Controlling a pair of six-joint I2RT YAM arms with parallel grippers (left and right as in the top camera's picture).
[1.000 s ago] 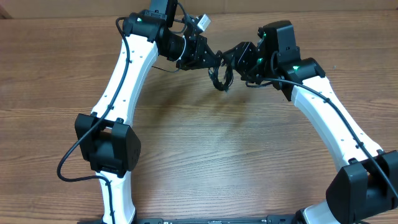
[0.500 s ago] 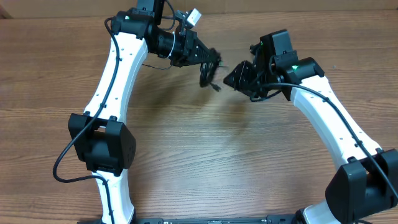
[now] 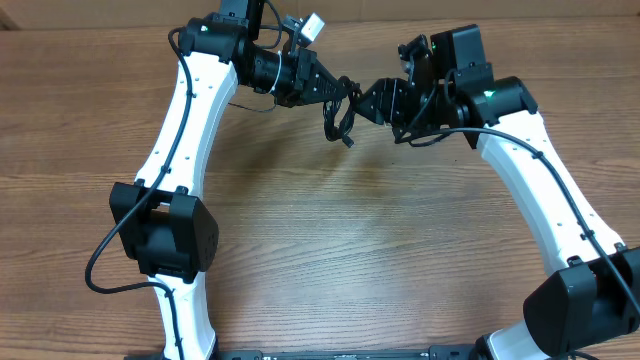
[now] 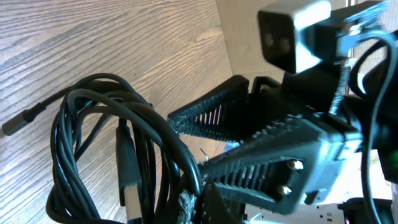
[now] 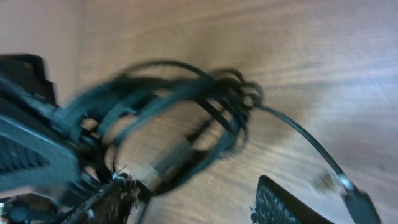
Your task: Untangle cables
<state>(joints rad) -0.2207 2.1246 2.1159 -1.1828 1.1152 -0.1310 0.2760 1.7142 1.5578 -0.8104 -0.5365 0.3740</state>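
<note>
The cables (image 3: 340,118) are a looped bundle of thin black cords hanging above the table at the back centre, with a plug end (image 3: 350,143) dangling below. My left gripper (image 3: 337,93) is shut on the top of the bundle. In the left wrist view the loops (image 4: 106,143) hang left of my own gripper (image 4: 199,202), and the other gripper's ribbed fingers (image 4: 249,168) stand just behind. My right gripper (image 3: 372,101) is open, right beside the bundle. In the blurred right wrist view the cables (image 5: 186,106) lie ahead of my open right gripper (image 5: 193,199).
The wooden table (image 3: 330,250) stretches toward the front. Both white arms arch in from the front corners. The table's back edge (image 3: 560,25) meets a pale wall close behind the grippers.
The left gripper pulled the bundle left and away from the right gripper, which let go. The right gripper has since moved back beside the bundle.
</note>
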